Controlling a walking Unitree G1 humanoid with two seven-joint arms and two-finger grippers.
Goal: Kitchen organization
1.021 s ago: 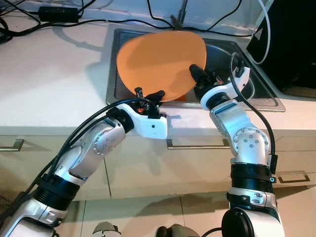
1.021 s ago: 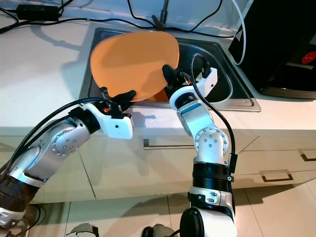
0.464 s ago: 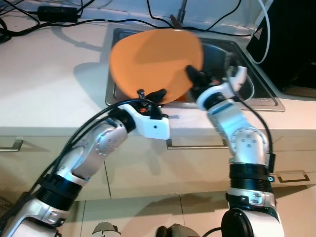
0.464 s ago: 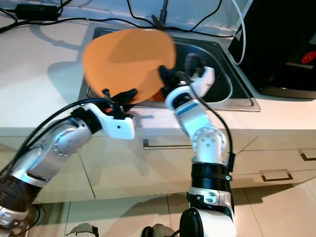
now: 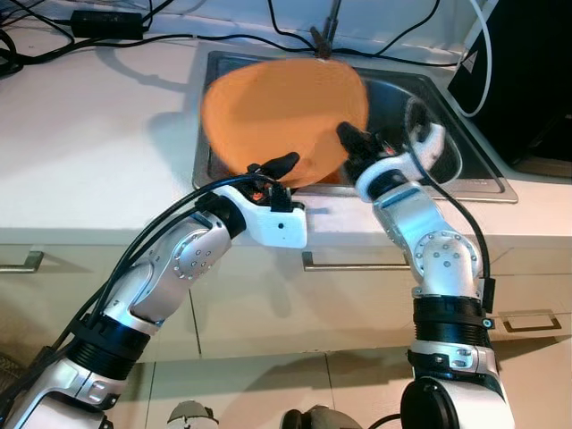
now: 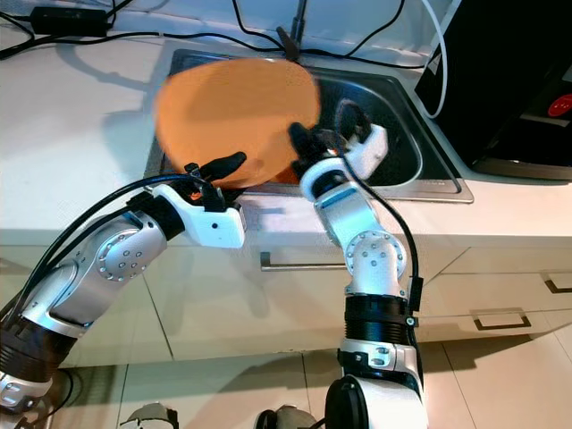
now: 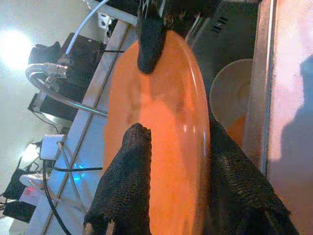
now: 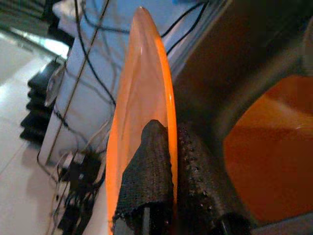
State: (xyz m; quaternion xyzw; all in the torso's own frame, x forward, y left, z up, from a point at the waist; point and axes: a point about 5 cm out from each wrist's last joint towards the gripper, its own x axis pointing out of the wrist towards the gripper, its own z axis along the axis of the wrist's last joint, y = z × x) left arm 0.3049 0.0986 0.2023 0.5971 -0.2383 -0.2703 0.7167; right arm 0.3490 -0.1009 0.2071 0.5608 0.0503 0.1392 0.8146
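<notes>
Lifting: large round orange plastic plate (image 5: 284, 121), held tilted up above the stainless steel sink basin (image 5: 393, 98), clear of the basin floor, blurred at its rim.
Right pincer: right gripper (image 8: 168, 147) clamped on the plate's rim at the lower right edge, one black finger on each face.
Left pincer: left gripper (image 7: 171, 152) straddling the plate's lower left edge, fingers (image 7: 129, 161) spread either side; contact on the inner face likely, a firm clamp not certain, so state not told.
Progress: early to middle, judged from the layout; plate out of the basin but not yet set down anywhere.
Left to do: carrying the plate to a resting place, releasing it, then dealing with a pale round bowl (image 7: 234, 93) and a second orange dish (image 8: 266, 156) lower in the basin.
Pointing: broad face turned up and toward the robot, far rim raised toward the wall and cables, near rim low at the counter edge.
Long axis: none to speak of on a round plate; tilt runs from the near rim up to the far rim.
Surroundings: pale countertop (image 5: 89, 134) to the left, black appliance (image 5: 527, 71) to the right.
</notes>
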